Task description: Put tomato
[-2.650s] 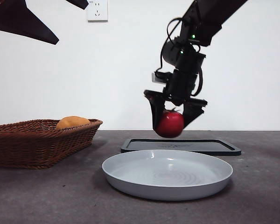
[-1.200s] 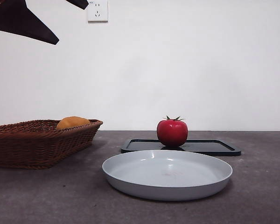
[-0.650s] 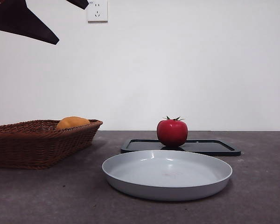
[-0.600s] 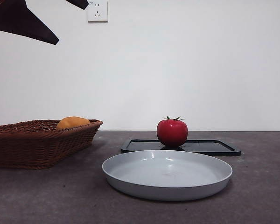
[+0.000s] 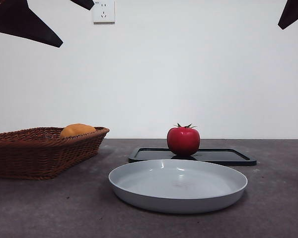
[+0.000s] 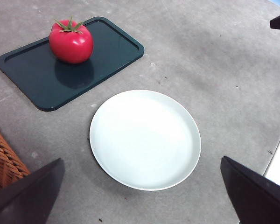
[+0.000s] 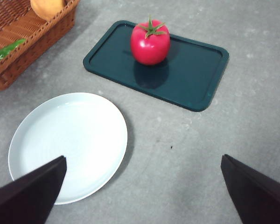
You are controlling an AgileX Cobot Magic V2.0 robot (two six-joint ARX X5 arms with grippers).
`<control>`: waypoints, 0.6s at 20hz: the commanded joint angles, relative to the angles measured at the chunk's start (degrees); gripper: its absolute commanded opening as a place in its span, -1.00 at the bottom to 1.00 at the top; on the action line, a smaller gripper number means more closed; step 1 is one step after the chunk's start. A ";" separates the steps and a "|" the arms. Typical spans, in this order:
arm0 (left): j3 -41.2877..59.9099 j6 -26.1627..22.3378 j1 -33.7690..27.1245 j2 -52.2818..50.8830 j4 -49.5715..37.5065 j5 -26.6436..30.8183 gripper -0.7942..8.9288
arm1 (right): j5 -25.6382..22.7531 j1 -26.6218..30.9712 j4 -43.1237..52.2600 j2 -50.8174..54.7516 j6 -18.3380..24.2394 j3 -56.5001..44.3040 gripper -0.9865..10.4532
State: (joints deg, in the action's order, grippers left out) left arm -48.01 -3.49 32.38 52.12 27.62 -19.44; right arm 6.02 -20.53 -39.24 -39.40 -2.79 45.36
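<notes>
The glossy red round tomato point(image 5: 183, 141) point(image 6: 71, 41) point(image 7: 150, 42) with its dark green leafy stem stands upright on the dark green rectangular tray point(image 5: 223, 156) point(image 6: 32, 74) point(image 7: 191, 79), near the middle of it, apart from the empty round pale grey plate point(image 5: 139, 191) point(image 6: 145, 139) point(image 7: 68, 142) that lies just beside the tray on the grey table point(image 5: 278, 198). A brown woven wicker basket point(image 5: 39, 153) point(image 7: 23, 37) holding an orange-yellow rounded fruit point(image 5: 77, 130) point(image 7: 47, 7) sits off to the side. The left gripper point(image 6: 144, 200) and the right gripper point(image 7: 144, 196) both hang high above the table with jaws spread wide, holding nothing and well clear of the tomato.
</notes>
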 commanded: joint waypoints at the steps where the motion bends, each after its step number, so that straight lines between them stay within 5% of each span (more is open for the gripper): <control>1: -0.48 0.04 0.31 0.31 -0.48 -0.11 0.31 | -0.02 -0.28 0.68 -0.20 0.26 0.37 0.15; 3: -0.48 0.11 0.31 0.31 -0.37 -0.11 -0.88 | 0.00 -0.28 0.72 -0.20 0.24 0.37 -0.66; 4: -0.48 0.09 0.31 0.31 -0.81 -0.09 -0.77 | 0.00 -0.28 0.72 -0.17 0.24 0.37 -0.80; 12: -0.48 0.09 0.31 0.31 -0.83 -0.11 -0.79 | -0.02 -0.28 0.70 -0.17 0.26 0.39 -0.80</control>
State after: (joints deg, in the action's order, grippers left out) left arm -48.01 -3.49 32.38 52.12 27.38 -19.44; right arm 6.02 -20.53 -39.13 -39.40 -2.79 45.36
